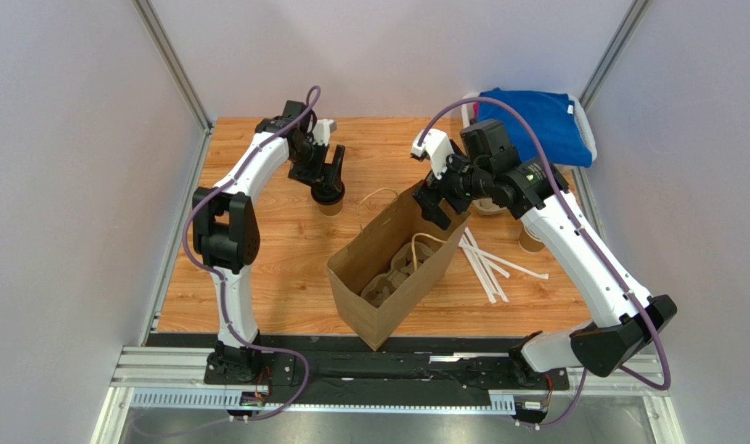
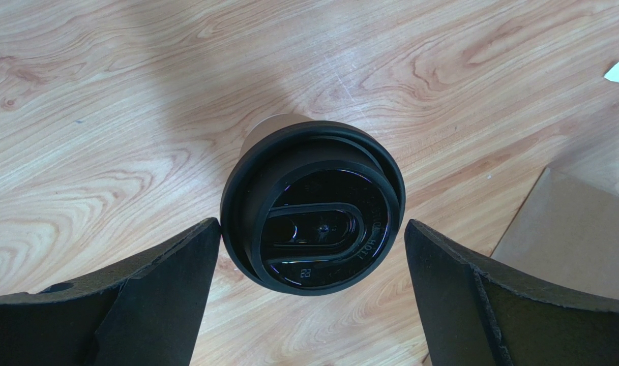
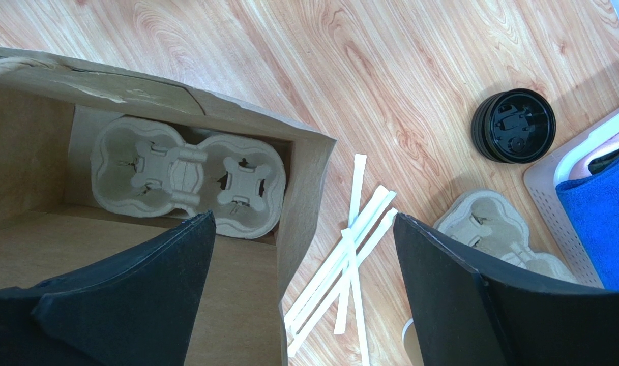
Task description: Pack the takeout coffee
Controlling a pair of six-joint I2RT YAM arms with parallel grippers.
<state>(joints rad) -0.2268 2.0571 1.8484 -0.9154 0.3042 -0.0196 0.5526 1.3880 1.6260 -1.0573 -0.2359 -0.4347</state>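
Observation:
The takeout coffee (image 2: pixel 312 206), a paper cup under a round black lid, stands upright on the wooden table (image 2: pixel 98 114) at the back left (image 1: pixel 329 205). My left gripper (image 2: pixel 311 229) hangs open right over it, one finger on each side of the lid; the left fingertip (image 2: pixel 201 236) sits very near the lid's rim. The brown paper bag (image 1: pixel 388 277) stands open in the middle with a pulp cup carrier (image 3: pixel 190 183) on its bottom. My right gripper (image 3: pixel 303 221) is open and hovers above the bag's right wall (image 3: pixel 305 175), holding nothing.
Several white paper-wrapped straws (image 3: pixel 350 252) lie right of the bag. A loose black lid (image 3: pixel 513 126) and a second pulp carrier (image 3: pixel 503 229) lie beyond them. A white basket (image 3: pixel 549 183) with a blue cloth (image 1: pixel 536 116) stands at the back right.

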